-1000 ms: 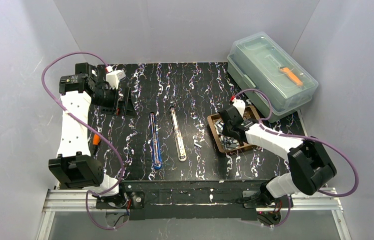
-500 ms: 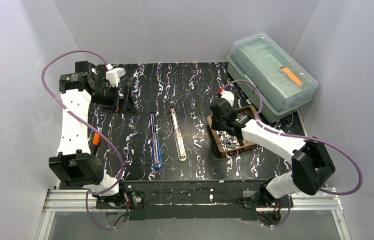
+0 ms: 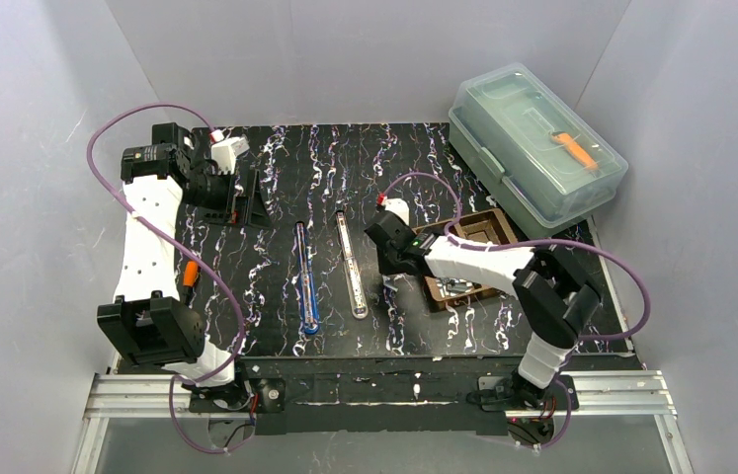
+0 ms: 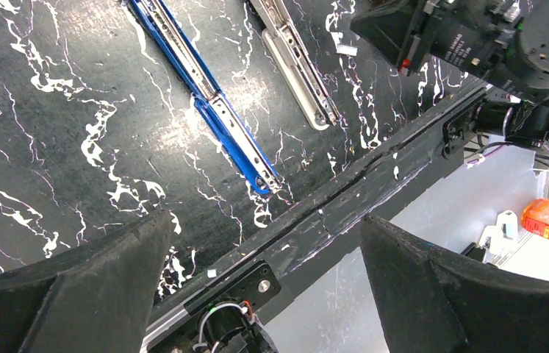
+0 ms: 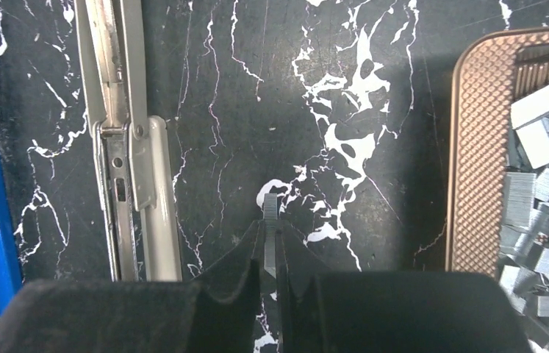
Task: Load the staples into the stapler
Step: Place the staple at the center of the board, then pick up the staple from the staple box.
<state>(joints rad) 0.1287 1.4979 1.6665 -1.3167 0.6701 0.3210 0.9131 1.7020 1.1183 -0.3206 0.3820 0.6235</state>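
the right gripper [image 5: 270, 250] has left the brown tray [image 5: 469, 184] and now hangs beside the open white stapler [image 5: 128, 147], pinching one staple strip [image 5: 270, 217]; loading looks next, while the left gripper [image 4: 264, 272] waits spread wide

The tabletop [image 5: 374, 88] is black with white marble veining, smooth and faintly sheeny. The staples [image 5: 543, 206] are bright silvery metal, finely ridged (as is the staple strip [image 5: 270, 217] nipped in the right gripper [image 5: 270, 254]). They lie in a brown tray [image 5: 477, 147] with a diamond-embossed surface. The blue stapler [image 4: 205, 95] and cream stapler [image 5: 155, 198] look glossy, with bare metal rails. The gripper's fingers [image 5: 374, 309] are matt black.
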